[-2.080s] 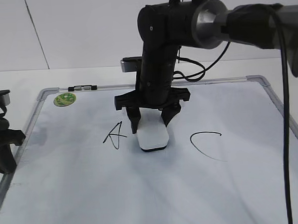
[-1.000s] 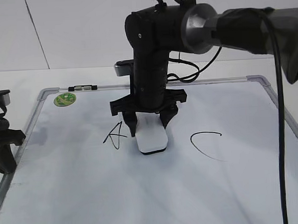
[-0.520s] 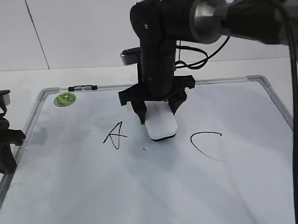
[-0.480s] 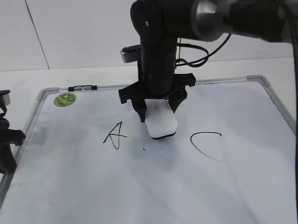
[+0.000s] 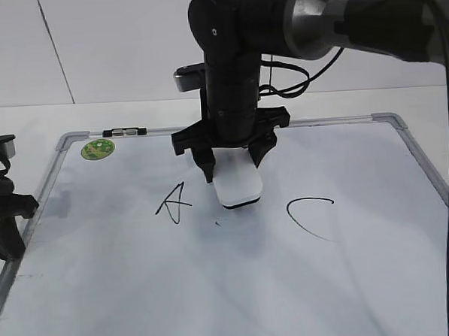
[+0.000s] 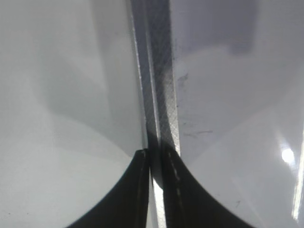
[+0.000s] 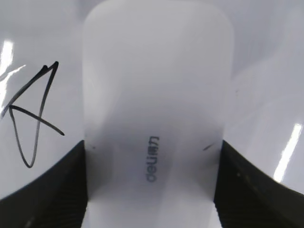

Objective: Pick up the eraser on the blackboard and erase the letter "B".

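Right pincer gripping eraser across its width | eraser pressing on whiteboard between "A" and "C" | long axis pointing toward camera | only a speck of "B" remaining, just front-left of it | left pincer closed, idling at frame edge

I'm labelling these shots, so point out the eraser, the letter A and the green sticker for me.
eraser (image 5: 237, 187), exterior view, on its white top face.
letter A (image 5: 174, 203), exterior view, on its black strokes.
green sticker (image 5: 98, 149), exterior view, on its round centre.

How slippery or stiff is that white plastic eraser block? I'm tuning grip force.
The white plastic eraser block looks rigid: its edges stay straight inside the right gripper. Its smooth, glossy shell probably slips easily. The flat base on the white dry-erase board likely resists tipping.
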